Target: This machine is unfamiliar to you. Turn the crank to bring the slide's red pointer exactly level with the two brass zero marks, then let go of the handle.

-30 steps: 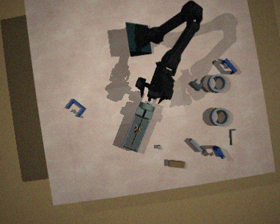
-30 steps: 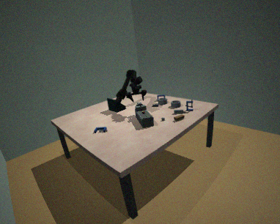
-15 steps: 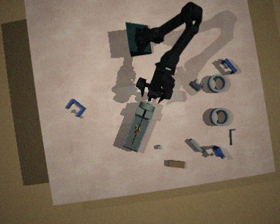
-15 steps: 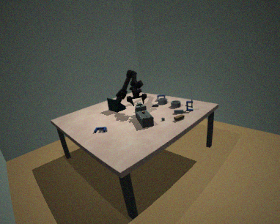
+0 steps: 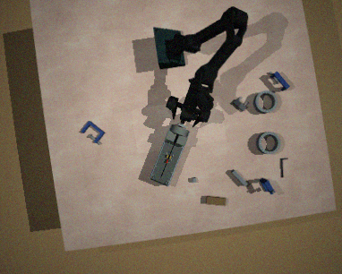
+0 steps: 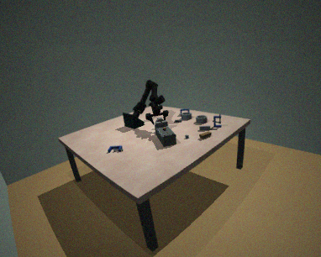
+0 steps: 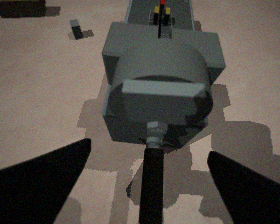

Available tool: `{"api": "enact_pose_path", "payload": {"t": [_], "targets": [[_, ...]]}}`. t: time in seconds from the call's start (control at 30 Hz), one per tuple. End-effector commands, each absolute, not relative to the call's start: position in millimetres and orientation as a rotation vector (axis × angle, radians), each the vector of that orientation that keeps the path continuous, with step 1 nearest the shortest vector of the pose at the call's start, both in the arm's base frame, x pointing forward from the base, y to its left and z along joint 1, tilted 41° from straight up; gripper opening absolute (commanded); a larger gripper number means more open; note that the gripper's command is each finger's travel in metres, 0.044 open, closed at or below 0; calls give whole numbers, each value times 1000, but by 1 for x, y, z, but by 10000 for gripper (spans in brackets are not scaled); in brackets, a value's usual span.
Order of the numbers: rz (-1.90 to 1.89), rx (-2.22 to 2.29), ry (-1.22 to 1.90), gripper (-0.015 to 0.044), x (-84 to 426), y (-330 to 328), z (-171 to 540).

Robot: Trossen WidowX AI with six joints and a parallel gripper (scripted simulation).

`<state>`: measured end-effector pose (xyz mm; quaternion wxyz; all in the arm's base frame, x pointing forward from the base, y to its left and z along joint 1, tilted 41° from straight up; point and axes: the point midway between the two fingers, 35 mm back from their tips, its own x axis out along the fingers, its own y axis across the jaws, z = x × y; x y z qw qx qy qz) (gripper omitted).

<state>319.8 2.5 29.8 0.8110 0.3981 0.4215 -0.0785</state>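
The grey machine point(image 5: 158, 175) point(image 6: 165, 137) has a long slot and a round housing point(image 7: 163, 57) at its arm end. The crank's pale bar point(image 7: 163, 87) crosses the housing face; its black handle point(image 7: 152, 185) points toward the wrist camera. The red pointer point(image 5: 167, 160) point(image 7: 162, 2) shows a little beyond the brass marks point(image 7: 167, 10), on the side away from the crank. My gripper point(image 5: 184, 122) point(image 6: 159, 122) point(image 7: 149, 150) is open at the crank end. The handle appears between its fingers in the wrist view, with visible gaps on both sides; its depth between them is unclear.
Two grey rings point(image 5: 256, 102) point(image 5: 260, 143) and blue clamps point(image 5: 281, 81) point(image 5: 266, 185) lie to the right in the top view. Another blue clamp point(image 5: 85, 126) point(image 6: 115, 149) lies left. A brown block point(image 5: 216, 201) point(image 6: 205, 135) and a small grey piece point(image 5: 192, 180) lie near the machine's far end.
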Motion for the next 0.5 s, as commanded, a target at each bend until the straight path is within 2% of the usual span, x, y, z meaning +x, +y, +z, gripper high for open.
{"api": "enact_pose_path", "payload": {"t": [0.0,0.47], "targets": [[-176,853,915,440,316,7,20],[-175,855,914,440,314,22,4]]}}
